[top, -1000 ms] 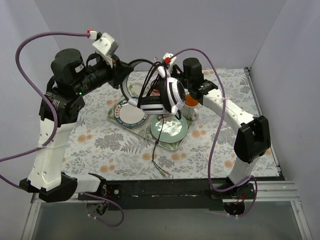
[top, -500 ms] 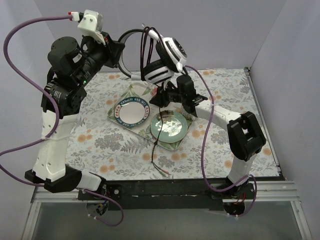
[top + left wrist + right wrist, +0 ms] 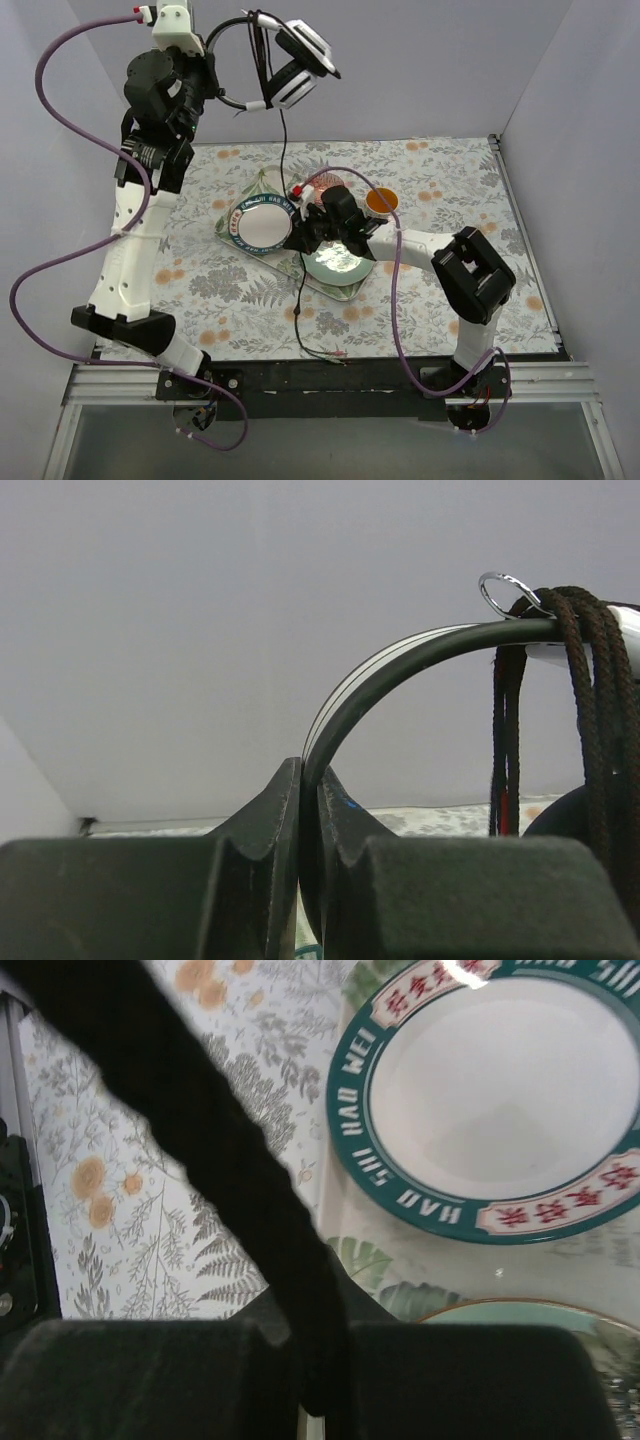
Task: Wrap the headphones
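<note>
The headphones [image 3: 297,52] hang high above the table's far side, white-and-black earcups together, with several cable turns around the headband. My left gripper [image 3: 213,88] is raised and shut on the thin black headband [image 3: 400,665]; the wound cable [image 3: 590,700] shows at the right of the left wrist view. The long black cable [image 3: 284,140] drops straight down to my right gripper [image 3: 297,238], which is shut on it low over the plates. The cable [image 3: 210,1150] runs diagonally into the closed jaws in the right wrist view. Its loose end [image 3: 325,350] lies near the table's front edge.
A white plate with a green lettered rim [image 3: 262,222], also in the right wrist view [image 3: 500,1100], and a pale green plate [image 3: 338,258] sit on leaf-print mats mid-table. An orange cup [image 3: 380,201] stands behind them. Floral cloth covers the table [image 3: 200,290].
My left arm has lifted the headphones higher and to the left. My right gripper has left the headphones, dropped to the plates and now grips the cable lower down.
</note>
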You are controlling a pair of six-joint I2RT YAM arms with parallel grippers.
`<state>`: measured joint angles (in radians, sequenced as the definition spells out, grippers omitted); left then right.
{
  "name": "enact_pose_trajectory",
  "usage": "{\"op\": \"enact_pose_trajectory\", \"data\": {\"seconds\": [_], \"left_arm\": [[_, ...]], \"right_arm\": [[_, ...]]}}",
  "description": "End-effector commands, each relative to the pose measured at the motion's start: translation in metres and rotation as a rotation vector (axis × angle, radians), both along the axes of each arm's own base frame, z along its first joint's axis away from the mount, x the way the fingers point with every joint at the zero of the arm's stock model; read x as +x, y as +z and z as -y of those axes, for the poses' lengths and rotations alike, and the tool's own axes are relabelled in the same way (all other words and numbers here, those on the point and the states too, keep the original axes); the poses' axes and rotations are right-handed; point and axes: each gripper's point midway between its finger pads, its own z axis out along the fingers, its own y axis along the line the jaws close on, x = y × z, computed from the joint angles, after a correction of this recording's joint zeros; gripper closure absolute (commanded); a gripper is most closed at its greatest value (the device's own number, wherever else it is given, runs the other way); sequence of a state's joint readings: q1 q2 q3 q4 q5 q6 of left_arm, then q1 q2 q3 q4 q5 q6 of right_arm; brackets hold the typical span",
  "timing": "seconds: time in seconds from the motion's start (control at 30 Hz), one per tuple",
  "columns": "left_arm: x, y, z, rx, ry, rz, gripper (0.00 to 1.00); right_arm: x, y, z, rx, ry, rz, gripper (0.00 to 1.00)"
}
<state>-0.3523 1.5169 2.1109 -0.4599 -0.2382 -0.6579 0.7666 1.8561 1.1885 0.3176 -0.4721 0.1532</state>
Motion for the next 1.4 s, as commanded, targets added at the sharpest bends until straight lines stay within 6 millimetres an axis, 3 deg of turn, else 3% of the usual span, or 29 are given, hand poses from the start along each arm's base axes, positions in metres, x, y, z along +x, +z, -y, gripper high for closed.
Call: {"op": "enact_pose_trajectory", "data": {"seconds": [0.0, 0.07, 0.1, 0.2, 0.33, 0.47, 0.53, 0.63, 0.67, 0.7, 0.73, 0.77, 0.8, 0.9, 0.93, 1.0, 1.03, 1.07, 1.1, 1.13, 1.17, 1.2, 1.23, 1.27, 1.3, 1.37], "left_arm": [[0.039, 0.002, -0.067, -0.046, 0.191, 0.060, 1.00], [0.055, -0.013, -0.089, -0.033, 0.251, 0.033, 1.00], [0.064, -0.026, -0.098, -0.017, 0.284, 0.009, 1.00], [0.086, -0.063, -0.121, 0.031, 0.365, -0.047, 1.00], [0.102, -0.086, -0.142, 0.121, 0.467, -0.039, 1.00], [0.108, -0.105, -0.156, 0.229, 0.538, -0.047, 1.00], [0.110, -0.119, -0.163, 0.269, 0.582, -0.046, 1.00], [0.106, -0.123, -0.169, 0.363, 0.618, -0.014, 1.00], [0.109, -0.142, -0.165, 0.396, 0.589, -0.045, 1.00], [0.104, -0.138, -0.162, 0.402, 0.569, -0.031, 1.00], [0.103, -0.146, -0.158, 0.417, 0.536, -0.054, 1.00], [0.105, -0.159, -0.143, 0.441, 0.447, -0.071, 1.00], [0.099, -0.158, -0.137, 0.449, 0.406, -0.072, 1.00], [0.089, -0.194, -0.114, 0.529, 0.299, -0.147, 1.00], [0.080, -0.190, -0.104, 0.558, 0.275, -0.135, 1.00], [0.070, -0.207, -0.094, 0.595, 0.223, -0.159, 1.00], [0.061, -0.204, -0.086, 0.608, 0.200, -0.152, 1.00], [0.056, -0.208, -0.082, 0.630, 0.182, -0.160, 1.00], [0.051, -0.221, -0.076, 0.653, 0.148, -0.196, 1.00], [0.042, -0.217, -0.065, 0.662, 0.115, -0.186, 1.00], [0.036, -0.222, -0.059, 0.686, 0.090, -0.203, 1.00], [0.029, -0.237, -0.053, 0.711, 0.054, -0.242, 1.00], [0.021, -0.239, -0.038, 0.723, 0.014, -0.238, 1.00], [0.012, -0.236, -0.032, 0.734, -0.005, -0.230, 1.00], [0.004, -0.247, -0.026, 0.753, -0.044, -0.270, 1.00], [-0.007, -0.249, -0.007, 0.738, -0.125, -0.289, 1.00]], "right_arm": [[-0.036, -0.019, -0.013, -0.157, 0.052, 0.018, 0.99], [-0.053, -0.019, -0.022, -0.222, 0.083, 0.077, 0.99], [-0.065, -0.029, -0.017, -0.293, 0.104, 0.070, 0.99], [-0.082, -0.023, -0.023, -0.399, 0.141, 0.172, 0.99], [-0.106, -0.015, -0.013, -0.545, 0.187, 0.247, 0.99], [-0.122, 0.001, -0.007, -0.601, 0.215, 0.307, 0.99], [-0.124, 0.021, -0.006, -0.606, 0.208, 0.340, 0.99], [-0.122, 0.052, 0.002, -0.604, 0.167, 0.391, 0.99], [-0.118, 0.060, 0.005, -0.603, 0.146, 0.411, 0.99], [-0.115, 0.068, 0.009, -0.608, 0.135, 0.434, 0.99], [-0.111, 0.083, 0.011, -0.596, 0.110, 0.464, 0.99], [-0.099, 0.092, 0.018, -0.616, 0.059, 0.500, 0.99], [-0.092, 0.098, 0.023, -0.629, 0.033, 0.518, 0.99], [-0.057, 0.132, 0.036, -0.627, -0.078, 0.563, 0.99], [-0.047, 0.152, 0.038, -0.598, -0.110, 0.583, 0.99], [-0.026, 0.170, 0.046, -0.581, -0.158, 0.602, 0.99], [-0.018, 0.180, 0.047, -0.567, -0.175, 0.617, 0.99], [-0.007, 0.200, 0.051, -0.542, -0.203, 0.647, 0.99], [-0.001, 0.211, 0.054, -0.529, -0.222, 0.662, 0.99], [0.011, 0.215, 0.058, -0.530, -0.241, 0.667, 0.99], [0.018, 0.236, 0.060, -0.500, -0.267, 0.697, 0.99], [0.025, 0.242, 0.063, -0.497, -0.284, 0.707, 0.99], [0.038, 0.243, 0.069, -0.507, -0.310, 0.708, 0.99], [0.044, 0.258, 0.073, -0.486, -0.332, 0.729, 0.99], [0.051, 0.259, 0.074, -0.485, -0.343, 0.731, 0.99], [0.066, 0.267, 0.084, -0.472, -0.378, 0.738, 0.99]]}}
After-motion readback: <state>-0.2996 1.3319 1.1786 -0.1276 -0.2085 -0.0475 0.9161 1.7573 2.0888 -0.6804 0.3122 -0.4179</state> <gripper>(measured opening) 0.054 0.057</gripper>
